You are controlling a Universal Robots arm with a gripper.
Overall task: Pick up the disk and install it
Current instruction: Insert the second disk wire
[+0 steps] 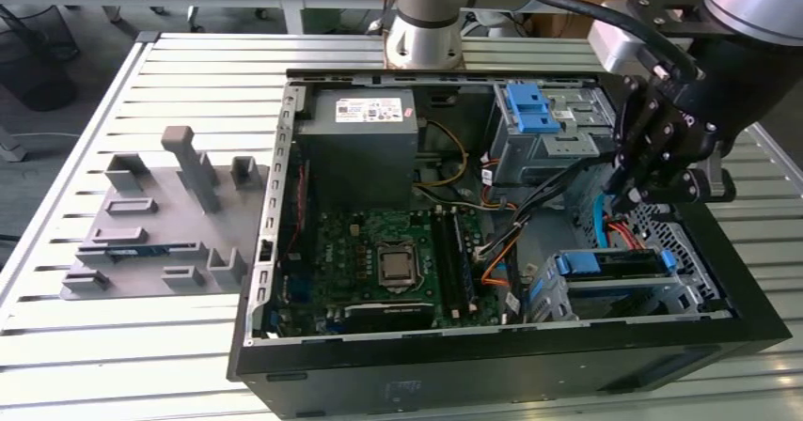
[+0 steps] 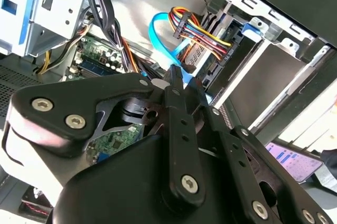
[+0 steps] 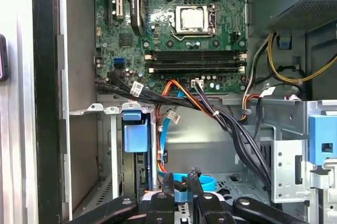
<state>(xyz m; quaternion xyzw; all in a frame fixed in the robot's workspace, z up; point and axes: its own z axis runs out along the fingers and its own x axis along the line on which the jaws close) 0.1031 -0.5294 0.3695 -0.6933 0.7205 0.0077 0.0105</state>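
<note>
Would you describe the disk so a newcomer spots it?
In the open black computer case, the disk sits in the near corner on the exterior view's right. Unlike the blue bracket farther back, it is a slab between blue rails.

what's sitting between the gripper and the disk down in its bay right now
In the exterior view, a blue cable and orange wires hang between the gripper and the disk.

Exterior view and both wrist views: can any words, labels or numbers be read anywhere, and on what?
No text reads clearly.
White sticker on the grey power supply box: print too small.
Cable tags: too small.
Motherboard markings: too small.
Lit screen: blurred.
</note>
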